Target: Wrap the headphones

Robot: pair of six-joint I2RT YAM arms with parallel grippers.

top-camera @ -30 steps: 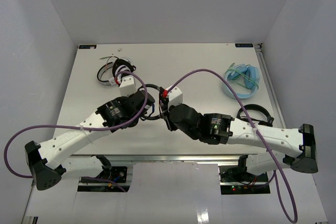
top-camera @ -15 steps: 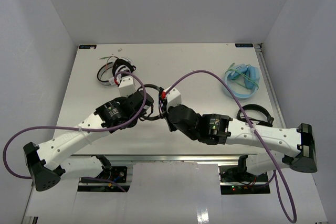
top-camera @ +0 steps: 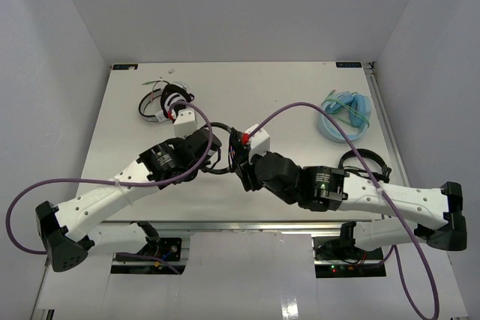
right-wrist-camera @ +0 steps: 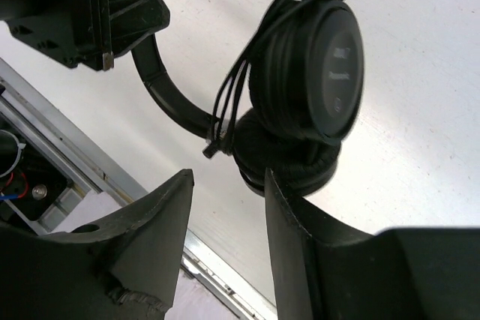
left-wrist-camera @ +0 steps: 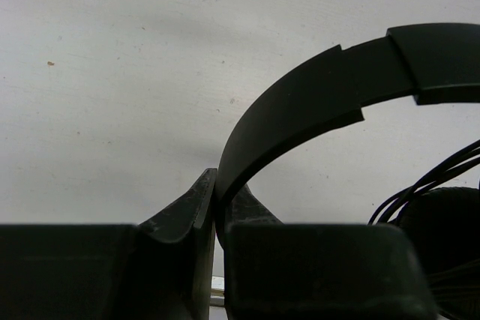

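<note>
1. The black over-ear headphones (right-wrist-camera: 334, 65) are held up above mid-worktop (top-camera: 300, 88). The left hand (left-wrist-camera: 216, 185) is clenched on their thin headband.
2. The right hand (right-wrist-camera: 229, 181), released and holding nothing, hovers just beside their earcups.
3. The thin black cable (right-wrist-camera: 244, 80) loops round the earcups. Its loose end needs catching and tucking in, with the headband kept steady.
4. There is open room beyond the headphones; the worktop's near edge lies closer.

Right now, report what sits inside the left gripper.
The left gripper is shut on the headphones' thin black headband, which arcs up out of it. The fingers cover how far down the band reaches between them.
</note>
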